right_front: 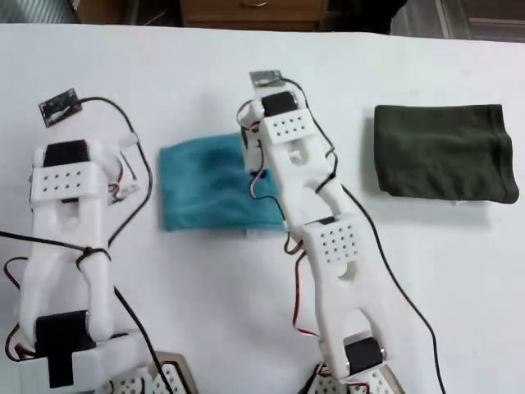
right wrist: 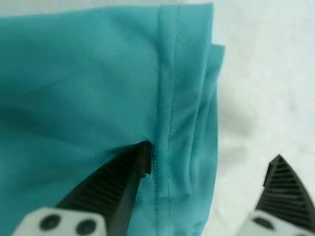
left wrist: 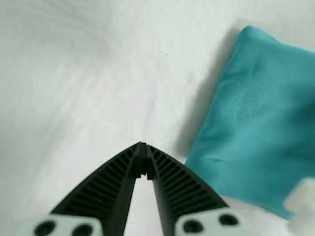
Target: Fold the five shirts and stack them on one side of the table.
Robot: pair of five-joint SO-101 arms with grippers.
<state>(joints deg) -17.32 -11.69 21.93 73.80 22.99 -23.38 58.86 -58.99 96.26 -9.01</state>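
A folded teal shirt [right_front: 209, 190] lies mid-table, and a folded dark green shirt [right_front: 443, 152] lies alone at the right side. My right gripper [right wrist: 211, 164] is open over the teal shirt's [right wrist: 88, 83] hemmed edge. One finger [right wrist: 133, 169] rests on the cloth; the other [right wrist: 275, 184] hangs over bare table beyond the edge. My left gripper [left wrist: 142, 150] is shut and holds nothing, just above the white table, with the teal shirt [left wrist: 256, 123] a short way to its side. The left arm [right_front: 66, 185] stands left of the teal shirt, and the right arm [right_front: 299, 164] covers that shirt's right edge.
The white table [right_front: 164, 74] runs wide on all sides. Black cables [right_front: 135, 135] trail from both arms over the surface. Wooden furniture [right_front: 246, 10] stands beyond the far edge.
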